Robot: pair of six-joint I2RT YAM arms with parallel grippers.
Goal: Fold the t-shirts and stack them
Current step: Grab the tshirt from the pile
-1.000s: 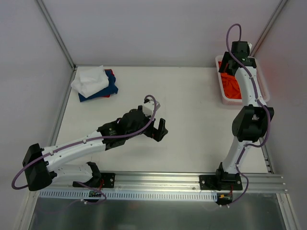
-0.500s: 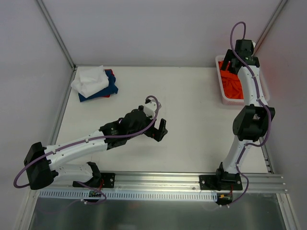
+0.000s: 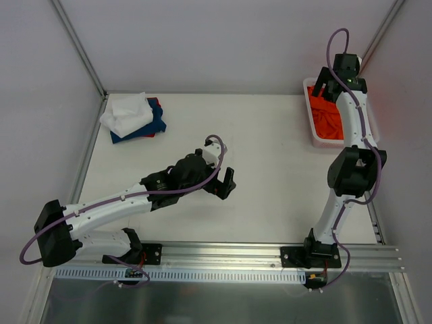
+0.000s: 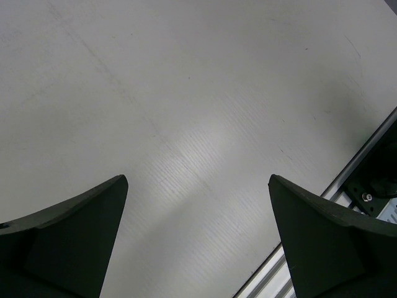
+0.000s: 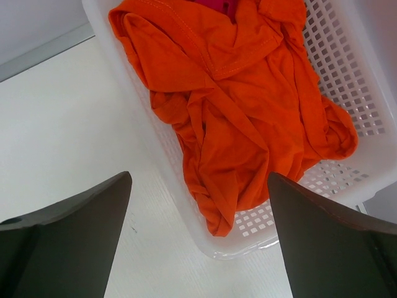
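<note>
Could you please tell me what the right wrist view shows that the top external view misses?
Only the right wrist view shows crimson-pink cloth by the orange t-shirt and the mesh holes of the basket. Only the top external view shows the white t-shirt on the navy t-shirt at far left, and the open left tool. Both show the orange t-shirt crumpled in the basket.

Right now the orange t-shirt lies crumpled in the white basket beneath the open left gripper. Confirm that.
Not quite: it is the right gripper that hangs open above the orange t-shirt crumpled in the white basket, as the right wrist view shows. The left gripper is open over the table.
</note>
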